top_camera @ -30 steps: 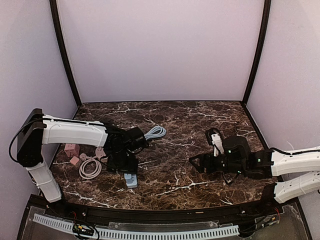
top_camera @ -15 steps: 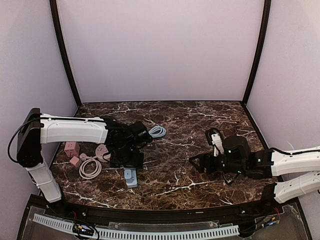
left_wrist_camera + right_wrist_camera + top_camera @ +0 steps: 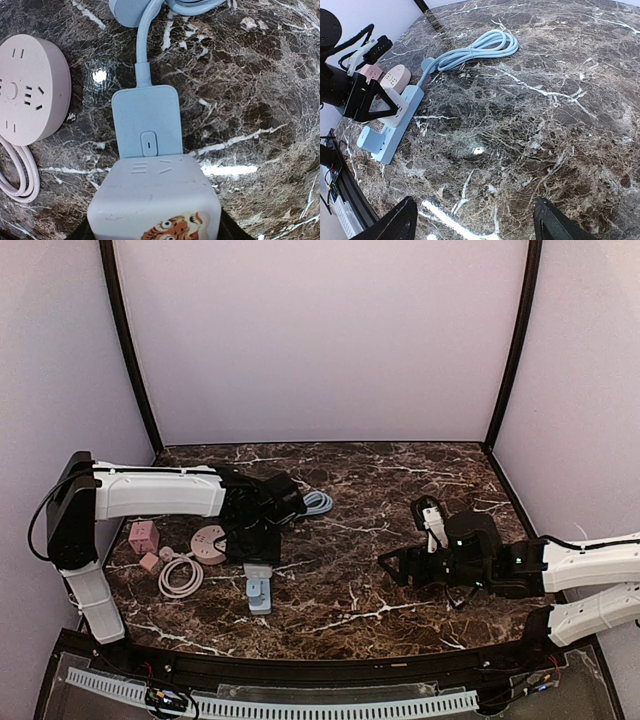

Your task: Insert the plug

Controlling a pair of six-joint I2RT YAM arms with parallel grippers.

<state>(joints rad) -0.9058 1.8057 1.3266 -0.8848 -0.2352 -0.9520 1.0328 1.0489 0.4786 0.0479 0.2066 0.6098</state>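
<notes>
My left gripper (image 3: 258,545) is shut on the plug, a white cube adapter (image 3: 155,197) with a tiger picture. Its dark fingers (image 3: 231,229) flank the cube's sides. The cube sits on or just over the middle of the blue power strip (image 3: 146,117); I cannot tell whether it is seated. The strip lies flat (image 3: 259,593), and its switch end and cord show beyond the cube. In the right wrist view the cube (image 3: 390,111) rests against the strip (image 3: 376,145). My right gripper (image 3: 395,568) is open and empty, low over bare marble at mid right.
The strip's blue cord coil (image 3: 315,502) lies behind the left gripper. A round pink socket (image 3: 208,543), its coiled cable (image 3: 180,578), a pink cube (image 3: 143,536) and a smaller pink piece (image 3: 150,562) sit at the left. Walls enclose the marble table (image 3: 400,480).
My left gripper has shifted back and slightly right with the cube, uncovering the round pink socket. The blue strip moved slightly with it. The right arm has not moved.
</notes>
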